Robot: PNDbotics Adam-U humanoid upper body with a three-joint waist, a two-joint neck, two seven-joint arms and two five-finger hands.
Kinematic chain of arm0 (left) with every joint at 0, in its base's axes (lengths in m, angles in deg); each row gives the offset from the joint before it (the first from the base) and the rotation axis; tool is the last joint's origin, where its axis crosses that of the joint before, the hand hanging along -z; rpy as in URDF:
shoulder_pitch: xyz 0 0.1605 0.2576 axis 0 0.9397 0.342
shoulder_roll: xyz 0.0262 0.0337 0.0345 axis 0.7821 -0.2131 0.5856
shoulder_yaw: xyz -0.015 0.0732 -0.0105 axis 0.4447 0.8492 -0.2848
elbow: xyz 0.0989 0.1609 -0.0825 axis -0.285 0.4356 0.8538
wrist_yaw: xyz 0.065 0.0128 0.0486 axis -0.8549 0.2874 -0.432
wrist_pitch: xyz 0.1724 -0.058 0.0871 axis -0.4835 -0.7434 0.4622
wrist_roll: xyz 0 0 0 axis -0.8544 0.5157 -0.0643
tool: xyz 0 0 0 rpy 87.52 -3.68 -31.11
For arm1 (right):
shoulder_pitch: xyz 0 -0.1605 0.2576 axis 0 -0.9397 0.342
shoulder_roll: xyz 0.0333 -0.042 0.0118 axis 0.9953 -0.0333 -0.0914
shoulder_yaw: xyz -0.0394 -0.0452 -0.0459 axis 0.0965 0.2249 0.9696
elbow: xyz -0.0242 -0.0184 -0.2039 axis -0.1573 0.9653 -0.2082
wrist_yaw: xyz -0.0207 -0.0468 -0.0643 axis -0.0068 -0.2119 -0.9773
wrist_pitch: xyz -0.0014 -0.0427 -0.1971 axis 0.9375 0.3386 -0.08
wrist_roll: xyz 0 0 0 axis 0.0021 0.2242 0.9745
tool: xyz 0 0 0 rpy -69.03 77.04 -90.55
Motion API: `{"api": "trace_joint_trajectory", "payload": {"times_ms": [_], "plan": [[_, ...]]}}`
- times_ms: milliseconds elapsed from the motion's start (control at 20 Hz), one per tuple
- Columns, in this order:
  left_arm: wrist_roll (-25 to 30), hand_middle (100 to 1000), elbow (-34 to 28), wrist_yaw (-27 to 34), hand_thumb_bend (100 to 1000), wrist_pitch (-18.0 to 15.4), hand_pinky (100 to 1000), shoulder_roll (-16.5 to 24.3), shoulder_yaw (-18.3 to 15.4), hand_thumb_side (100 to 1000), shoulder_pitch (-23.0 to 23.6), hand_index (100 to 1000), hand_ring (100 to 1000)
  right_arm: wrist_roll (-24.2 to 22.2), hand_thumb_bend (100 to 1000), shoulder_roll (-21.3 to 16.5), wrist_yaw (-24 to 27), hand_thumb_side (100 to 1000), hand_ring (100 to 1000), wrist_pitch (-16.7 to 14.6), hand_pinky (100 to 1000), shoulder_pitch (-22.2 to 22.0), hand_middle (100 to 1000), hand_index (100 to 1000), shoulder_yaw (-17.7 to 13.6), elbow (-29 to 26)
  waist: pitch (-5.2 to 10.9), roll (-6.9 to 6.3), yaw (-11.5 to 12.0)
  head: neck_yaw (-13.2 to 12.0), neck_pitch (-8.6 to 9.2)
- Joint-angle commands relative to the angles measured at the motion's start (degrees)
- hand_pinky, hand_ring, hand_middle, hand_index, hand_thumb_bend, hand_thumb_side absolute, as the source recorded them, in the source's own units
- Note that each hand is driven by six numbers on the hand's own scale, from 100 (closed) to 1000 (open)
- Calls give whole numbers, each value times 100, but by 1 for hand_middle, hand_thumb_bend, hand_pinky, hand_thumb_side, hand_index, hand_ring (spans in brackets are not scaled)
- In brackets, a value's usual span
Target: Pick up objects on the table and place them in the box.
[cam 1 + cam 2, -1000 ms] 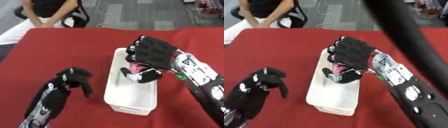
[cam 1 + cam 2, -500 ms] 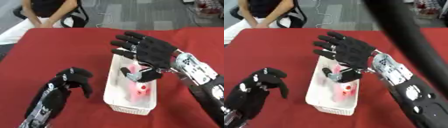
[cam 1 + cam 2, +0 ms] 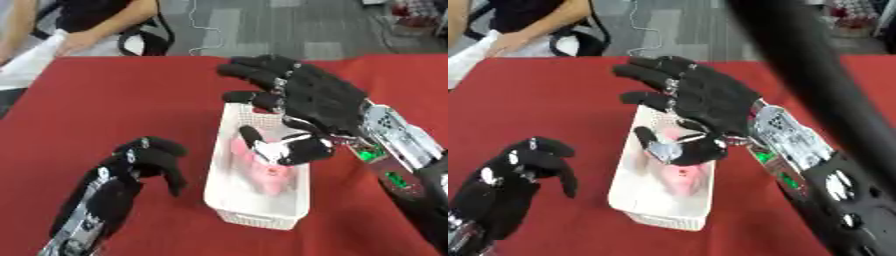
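A white mesh box (image 3: pixel 258 216) stands on the red table (image 3: pixel 114 105), a little right of the middle. A pink object (image 3: pixel 273 176) lies inside it, partly hidden by my right hand (image 3: pixel 311 102). That hand hovers over the box with its fingers spread open and holds nothing. My left hand (image 3: pixel 140 165) hovers above the table left of the box, its fingers curled downward around nothing.
A seated person (image 3: pixel 83 22) is at the far left edge of the table and touches none of the things. A dark arm segment (image 3: pixel 798 55) crosses the right eye view at the upper right. Grey floor lies beyond the table.
My right hand opened from being curled around the pink object, which now lies in the box. The hand has spread its fingers and lifted slightly. The left hand stayed put.
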State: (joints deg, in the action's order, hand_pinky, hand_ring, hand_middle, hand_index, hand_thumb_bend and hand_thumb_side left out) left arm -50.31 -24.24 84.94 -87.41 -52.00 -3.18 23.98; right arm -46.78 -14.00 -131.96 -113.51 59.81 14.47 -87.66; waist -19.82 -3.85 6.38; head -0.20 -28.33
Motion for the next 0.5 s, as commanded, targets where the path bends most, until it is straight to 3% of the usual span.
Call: {"api": "trace_joint_trajectory", "payload": {"times_ms": [50,300,500], "plan": [[-5,688,-110,-60,100,7,366,34,-58,926,8,722,516,193,100,-365,931,1000,922,216,796,-113,922,892,-171,-656,127,-15,-36,-141,53],[-69,689,-110,-126,100,18,365,25,-128,925,54,721,516,309,100,-964,2233,1000,923,555,779,-893,915,901,-525,-1974,87,-75,-163,-295,19],[-109,692,-110,-166,100,27,368,14,-160,928,75,721,517,444,100,-1105,3680,1000,914,250,732,-1565,887,919,-743,-2161,49,-123,-253,-416,-40]]}}
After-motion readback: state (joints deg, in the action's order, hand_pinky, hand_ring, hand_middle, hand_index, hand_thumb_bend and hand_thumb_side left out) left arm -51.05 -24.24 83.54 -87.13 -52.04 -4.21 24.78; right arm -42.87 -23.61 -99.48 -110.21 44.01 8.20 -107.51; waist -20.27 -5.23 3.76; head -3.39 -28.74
